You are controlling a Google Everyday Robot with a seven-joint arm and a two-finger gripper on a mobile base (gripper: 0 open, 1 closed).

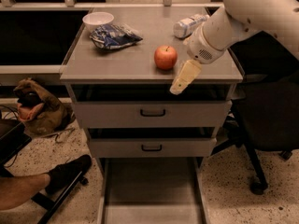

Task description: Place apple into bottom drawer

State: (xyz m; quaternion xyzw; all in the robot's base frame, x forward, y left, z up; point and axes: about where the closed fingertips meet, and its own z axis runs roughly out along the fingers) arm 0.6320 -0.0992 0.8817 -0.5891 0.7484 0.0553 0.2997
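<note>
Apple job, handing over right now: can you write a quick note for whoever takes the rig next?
Gripper: hangs at the front edge of the cabinet top, just right of the apple, not holding it.
Apple: on the cabinet top, near the front.
Bottom drawer: pulled open, with no apple in it.
Done: nothing placed yet.
Left: grasp the apple, lower it into the bottom drawer, release.

apple (166,57) on cabinet top (135,65) | end effector (180,84) just right of apple, over front edge | bottom drawer (150,190) open
</note>
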